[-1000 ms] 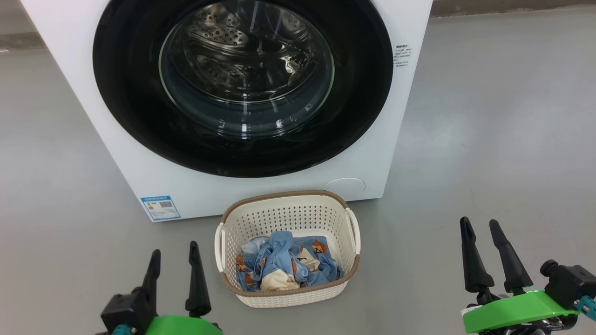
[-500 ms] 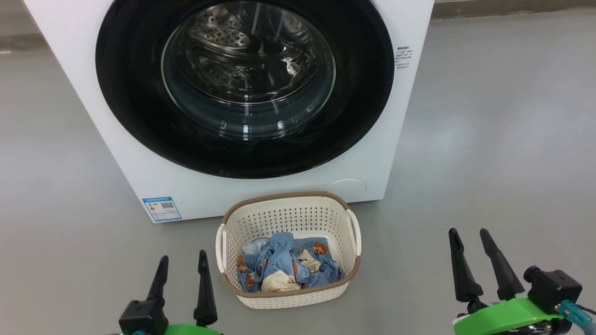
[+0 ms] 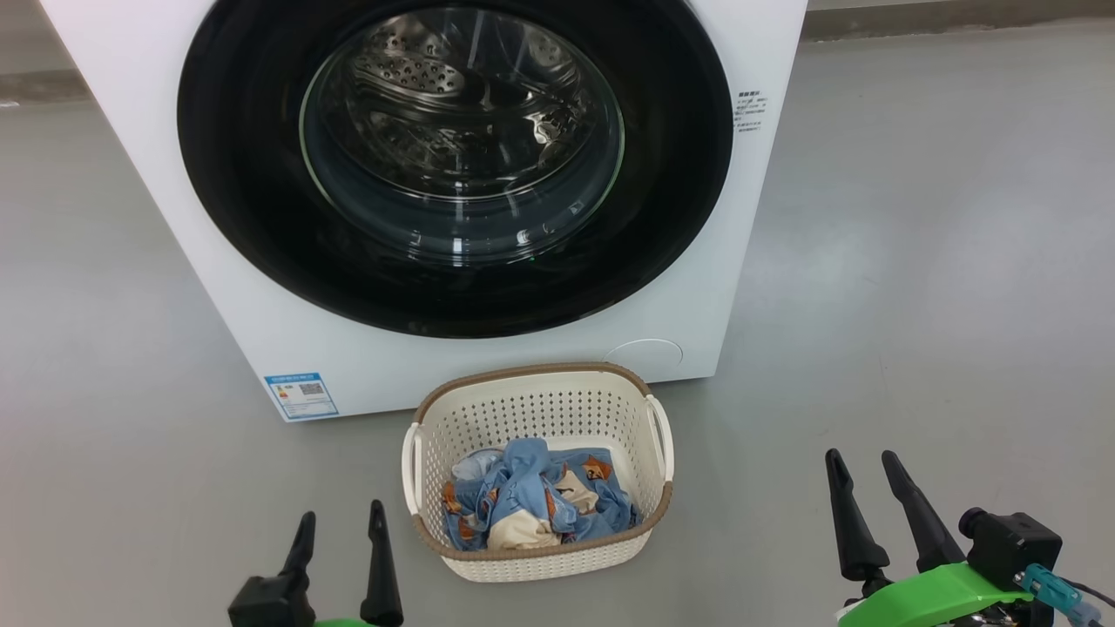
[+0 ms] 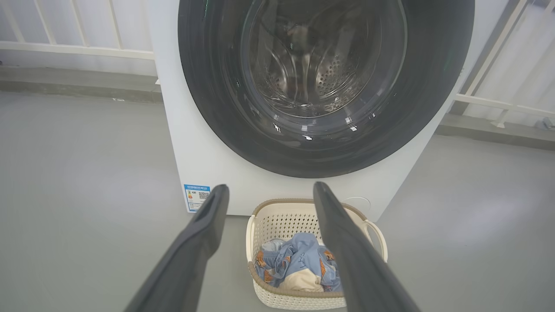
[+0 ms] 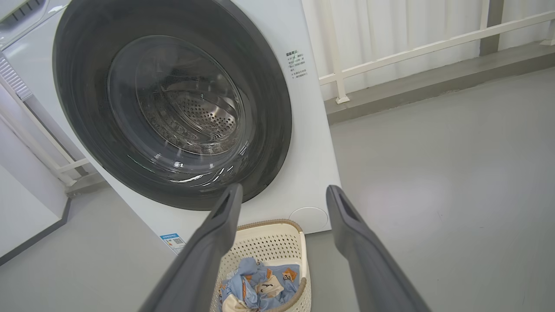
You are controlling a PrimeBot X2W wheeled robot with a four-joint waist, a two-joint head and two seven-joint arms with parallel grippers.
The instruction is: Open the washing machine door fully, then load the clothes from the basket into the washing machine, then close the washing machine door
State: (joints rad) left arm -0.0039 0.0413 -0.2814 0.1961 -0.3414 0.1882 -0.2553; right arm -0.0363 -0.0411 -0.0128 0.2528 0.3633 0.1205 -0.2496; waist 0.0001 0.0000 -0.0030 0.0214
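Your left tool (image 3: 341,514) and right tool (image 3: 861,457) both stand with fingers spread wide, gripping nothing and touching nothing, fingers pointing toward the washing machine (image 3: 218,287). The machine stands ahead of both tools. Its door (image 3: 671,174) lies shut, flat against the front, and the drum (image 3: 453,113) is visible through the glass. The basket (image 3: 540,409) sits on the floor (image 3: 915,261) just before the machine's base, between your two tools, near the left one and well apart from the right. The clothes (image 3: 531,505) lie crumpled in the basket's bottom. The floor is plain, smooth grey. A white railing (image 5: 412,47) runs behind the machine. A small blue label (image 3: 300,396) sits at the front's lower left corner.
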